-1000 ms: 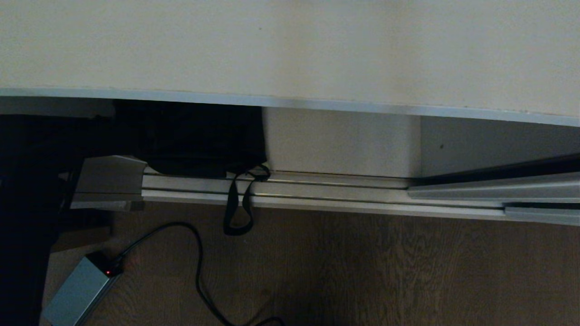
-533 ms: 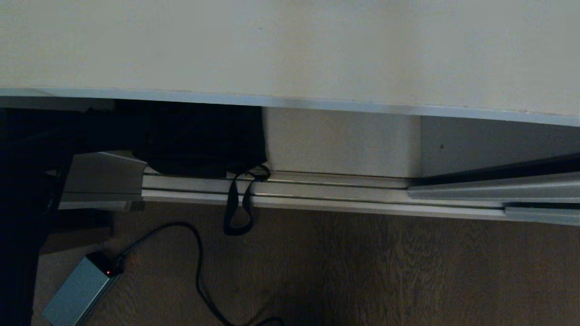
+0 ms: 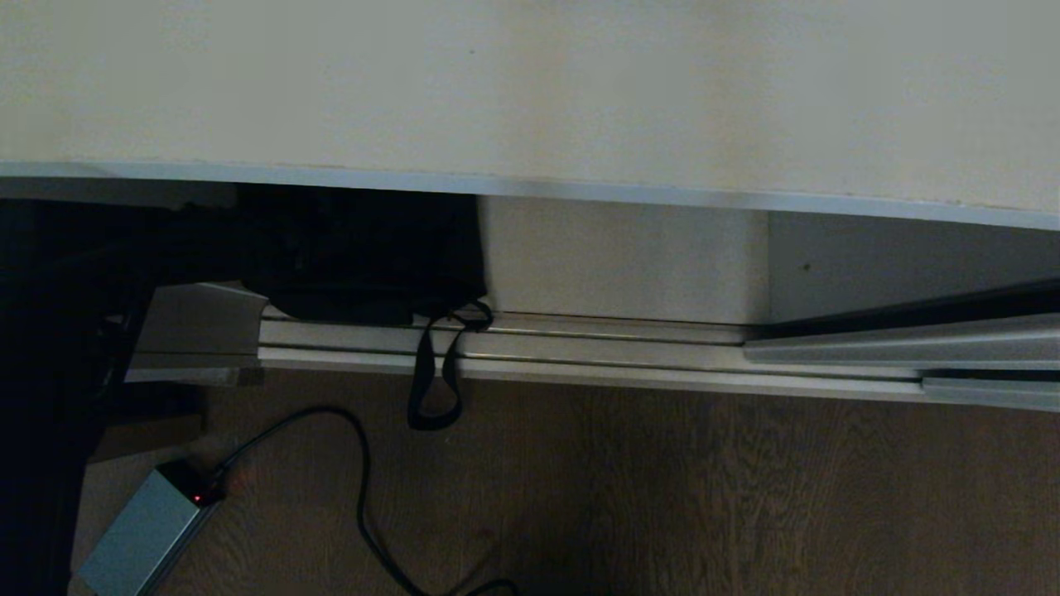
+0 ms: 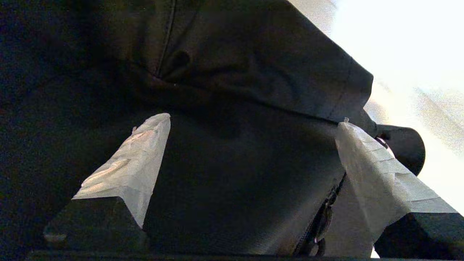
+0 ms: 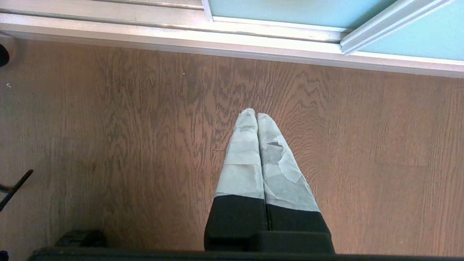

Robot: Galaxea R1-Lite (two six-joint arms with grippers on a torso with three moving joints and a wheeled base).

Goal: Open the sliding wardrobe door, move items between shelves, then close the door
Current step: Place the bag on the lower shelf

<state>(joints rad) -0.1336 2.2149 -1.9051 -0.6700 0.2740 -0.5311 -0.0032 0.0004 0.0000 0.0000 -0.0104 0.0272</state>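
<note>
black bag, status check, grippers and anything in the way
Left gripper open, fingers either side of the bag, no grip. Right gripper shut, parked over the floor. Bag on the lower shelf, strap hanging across the door track.

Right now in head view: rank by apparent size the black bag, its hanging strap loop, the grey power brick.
1. Black bag, the biggest dark mass, under the shelf.
2. Power brick on the floor, nearer the camera, so it may look oversized.
3. Strap loop, thin, hanging over the track.
</note>
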